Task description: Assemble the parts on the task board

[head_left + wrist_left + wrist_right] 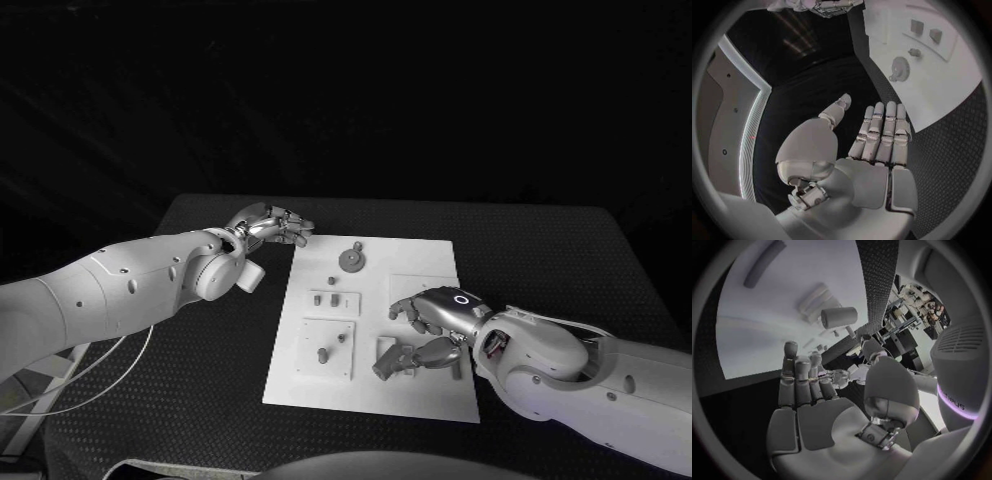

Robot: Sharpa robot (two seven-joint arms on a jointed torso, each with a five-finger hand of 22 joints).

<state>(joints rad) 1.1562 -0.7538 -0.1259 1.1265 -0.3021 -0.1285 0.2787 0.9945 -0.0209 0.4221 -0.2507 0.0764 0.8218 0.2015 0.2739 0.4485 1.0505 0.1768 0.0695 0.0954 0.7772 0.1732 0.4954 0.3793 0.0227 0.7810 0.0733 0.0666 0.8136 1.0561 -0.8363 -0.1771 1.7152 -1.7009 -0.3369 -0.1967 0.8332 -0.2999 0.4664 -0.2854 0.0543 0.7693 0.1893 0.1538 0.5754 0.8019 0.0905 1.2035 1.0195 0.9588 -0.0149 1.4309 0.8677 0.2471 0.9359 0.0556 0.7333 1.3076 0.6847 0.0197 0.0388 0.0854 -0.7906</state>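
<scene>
Your right hand (pixel 433 330) hovers low over the near right part of the task board (pixel 418 400), fingers apart and lightly curled, with nothing in them; the wrist view shows its fingers (pixel 795 375) straight and side by side, thumb off to one side, palm bare. Just under and beside its thumb a short grey peg (pixel 457 366) lies on the board, very near the fingertips, though you cannot tell whether they touch. A little beyond that hand, toward your other arm, sit a raised square block (pixel 326 348) with small parts on it and a smaller plate (pixel 335 300) carrying two studs. Farther off a round grey gear (pixel 352 260) lies flat. Your left hand (pixel 271 226) waits off the board's far corner, over the black table (pixel 216 390), fingers loosely curled, holding nothing.
</scene>
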